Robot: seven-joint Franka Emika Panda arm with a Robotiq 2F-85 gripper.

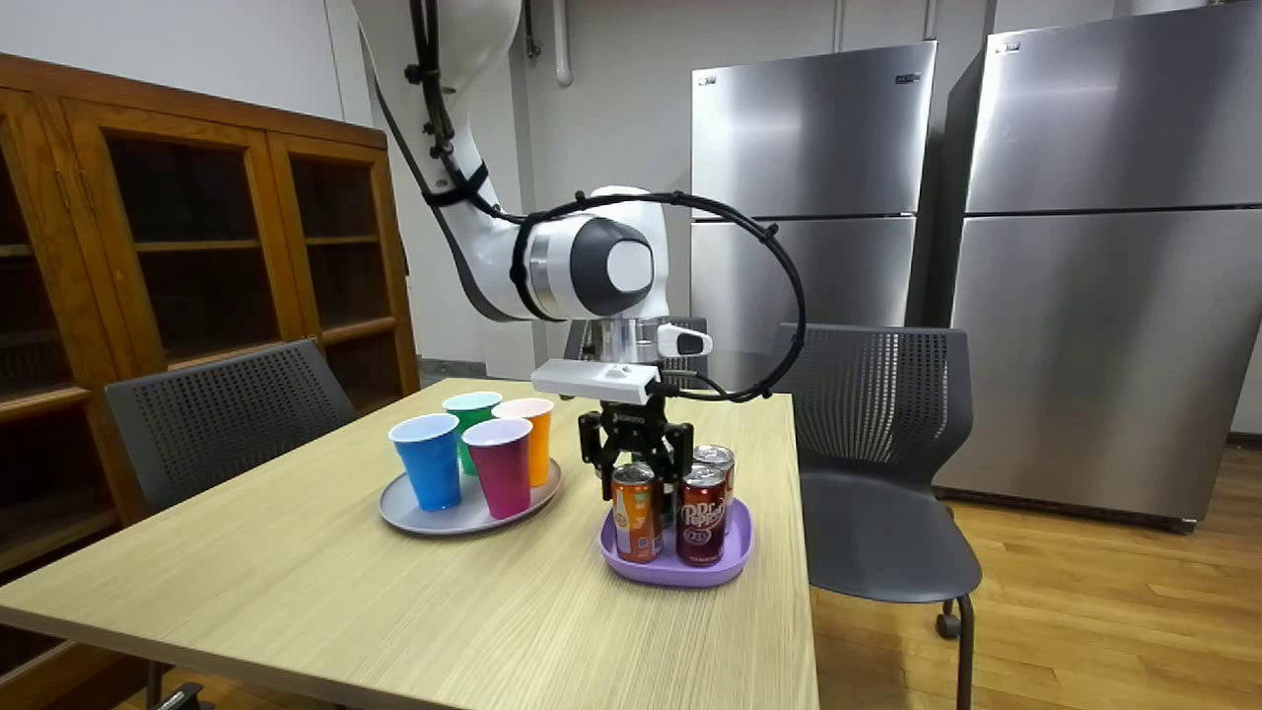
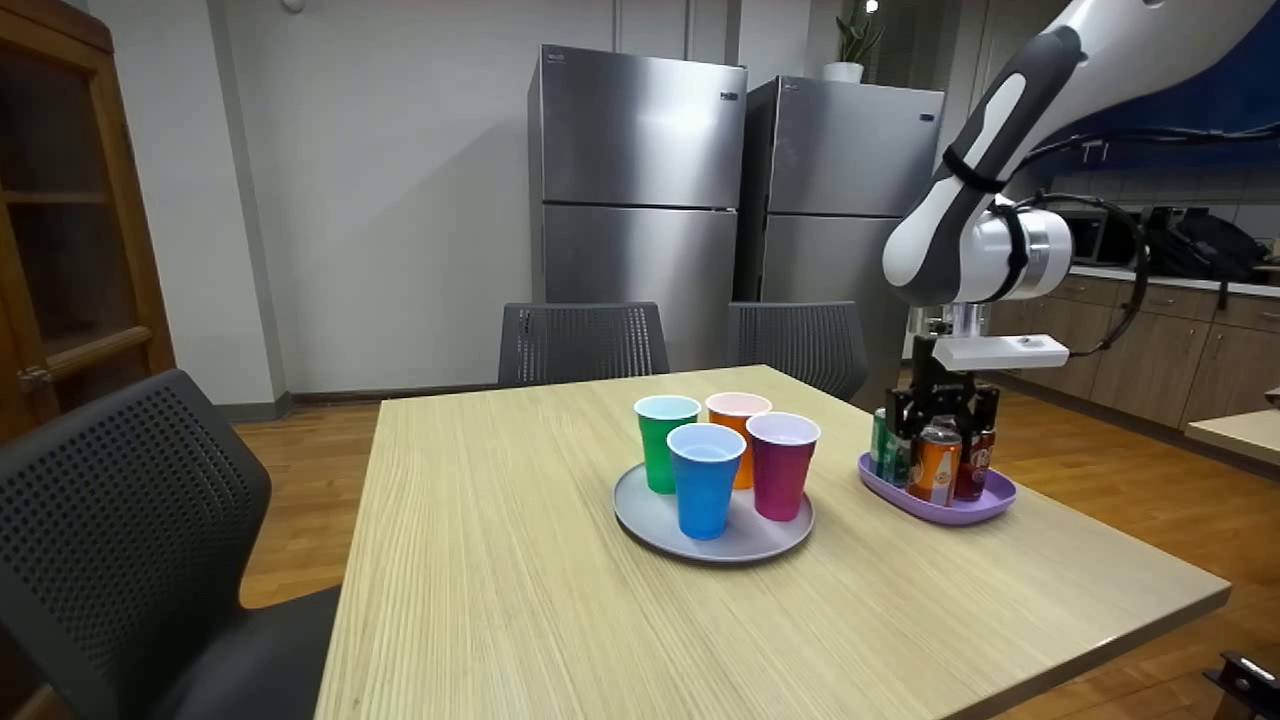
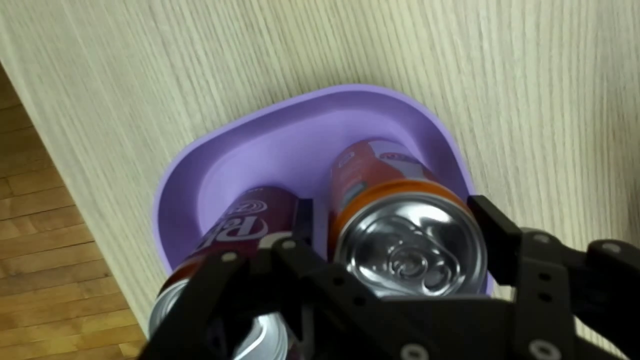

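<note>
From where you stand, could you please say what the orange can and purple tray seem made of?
The orange can seems shiny metal, probably aluminium: its lid glints. The purple tray seems satin plastic or silicone: evenly coloured, with rounded corners.

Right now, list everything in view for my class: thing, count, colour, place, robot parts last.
Table: one, pale wood, foreground
Plate: one, grey, on the table
Cups: four, blue, green, orange, magenta, on the plate
Tray: one, purple, beside the plate
Orange can: one, orange, in the tray
Other cans: at least three, dark red and green, in the tray
Chairs: at least three, dark grey, around the table
Refrigerators: two, silver, far wall
Wooden cabinet: one, brown, left in both exterior views
Plant: one, green, seemingly atop a refrigerator
Counter units: several, brown, right in an exterior view
Floor: one, brown, below the table
Arm: one, white and grey, over the tray
Gripper: one, black, open around the orange can
</note>
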